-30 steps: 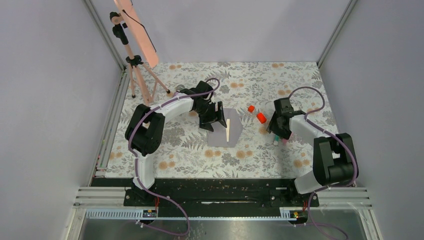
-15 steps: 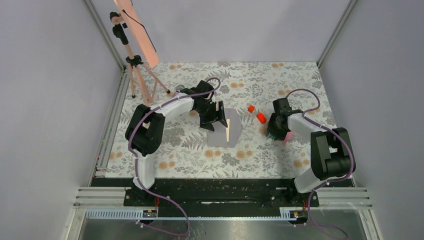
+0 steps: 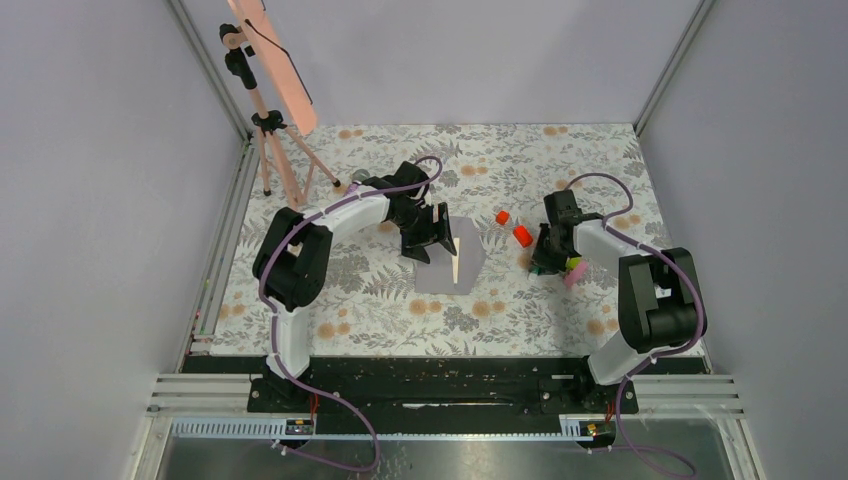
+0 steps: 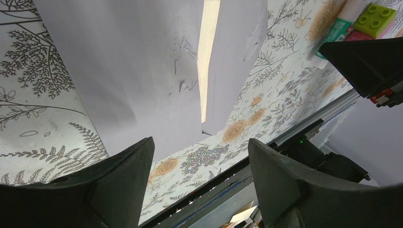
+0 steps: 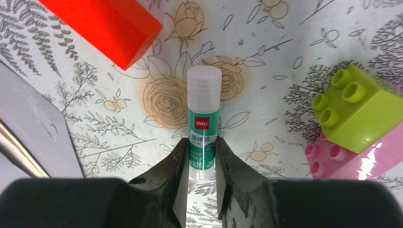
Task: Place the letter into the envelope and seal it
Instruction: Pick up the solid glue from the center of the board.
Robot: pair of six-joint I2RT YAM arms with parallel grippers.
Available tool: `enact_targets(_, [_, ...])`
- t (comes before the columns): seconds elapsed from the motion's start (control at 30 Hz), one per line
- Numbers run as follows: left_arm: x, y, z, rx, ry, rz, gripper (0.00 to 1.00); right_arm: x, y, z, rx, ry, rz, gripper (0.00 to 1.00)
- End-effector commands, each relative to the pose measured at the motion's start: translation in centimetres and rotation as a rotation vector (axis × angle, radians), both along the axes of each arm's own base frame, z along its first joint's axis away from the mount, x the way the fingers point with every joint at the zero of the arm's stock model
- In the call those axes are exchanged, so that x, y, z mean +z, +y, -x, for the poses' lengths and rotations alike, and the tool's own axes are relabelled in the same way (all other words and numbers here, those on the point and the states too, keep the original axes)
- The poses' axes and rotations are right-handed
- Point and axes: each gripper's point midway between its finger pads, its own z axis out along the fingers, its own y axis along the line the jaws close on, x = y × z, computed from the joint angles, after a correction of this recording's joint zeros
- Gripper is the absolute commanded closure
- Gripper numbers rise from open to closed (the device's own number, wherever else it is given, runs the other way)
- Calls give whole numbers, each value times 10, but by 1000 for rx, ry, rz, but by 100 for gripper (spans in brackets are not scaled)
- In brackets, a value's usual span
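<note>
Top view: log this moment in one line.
right end effector: shut on glue stick | left end effector: open above envelope | letter: edge showing

Tabletop: floral-print cover (image 3: 560,160), grey leaves and tan-orange blooms on white, matte.
Back wall: plain pale grey-lilac panel (image 3: 450,50) rising from the tabletop's far edge.
Side walls: matching plain panels to the left (image 3: 90,200) and right (image 3: 760,200) of the tabletop.
Frame: aluminium posts (image 3: 676,62) slanting up from the tabletop's far corners.
Tripod: slim peach stand (image 3: 268,125) at the tabletop's far left corner, carrying a long salmon-pink panel (image 3: 272,60).
Near edge: aluminium rail (image 3: 200,392) along the tabletop's front, with a bare metal sheet (image 3: 450,455) beyond it.
Light: soft and even, with faint shadows.
</note>
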Motion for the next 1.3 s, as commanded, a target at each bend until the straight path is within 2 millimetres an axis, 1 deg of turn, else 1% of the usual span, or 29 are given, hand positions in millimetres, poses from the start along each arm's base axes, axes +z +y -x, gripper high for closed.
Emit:
enact_targets(0.0, [12, -8, -5, -10, -28, 34, 26, 12, 12, 0, 30, -18, -70, 97])
enact_targets(0.1, [12, -8, -5, -12, -29, 35, 26, 18, 20, 7, 39, -41, -125, 97])
enact_targets(0.2, [12, -8, -5, -12, -27, 37, 27, 25, 38, 16, 78, -67, -234, 97])
enact_targets(0.27, [11, -9, -5, -13, -24, 38, 27, 26, 50, 25, 114, -62, -278, 97])
enact_targets(0.33, [11, -9, -6, -10, -21, 39, 26, 24, 63, 35, 176, -39, -305, 96])
enact_targets(0.4, [9, -10, -6, -9, -14, 38, 27, 19, 76, 44, 234, -5, -325, 98])
enact_targets(0.53, [9, -10, -6, -5, -12, 39, 27, 14, 94, 55, 329, 20, -277, 99])
enact_targets(0.63, [11, -9, -6, 0, -19, 35, 27, 10, 98, 58, 369, 34, -230, 99])
enact_targets(0.77, [11, -10, -6, 0, -18, 37, 27, 1, 86, 58, 372, 60, -135, 97])
enact_targets(0.83, [11, -11, -6, -1, -15, 38, 27, -4, 82, 60, 378, 91, -105, 93])
enact_targets(0.97, [11, -11, -6, -1, -14, 39, 27, -10, 83, 63, 400, 132, -77, 79])
enact_targets(1.0, [11, -11, -6, 1, -13, 39, 27, -11, 85, 64, 408, 135, -75, 76])
enact_targets(1.07, [12, -10, -7, 3, -17, 37, 27, -11, 87, 65, 424, 137, -61, 64])
enact_targets(1.1, [12, -10, -7, 3, -20, 37, 27, -10, 89, 64, 433, 132, -49, 61])
enact_targets(1.13, [13, -10, -7, 2, -22, 37, 26, -10, 90, 64, 440, 131, -36, 58])
enact_targets(1.27, [15, -10, -6, -3, -26, 41, 27, -12, 90, 65, 475, 142, 30, 55])
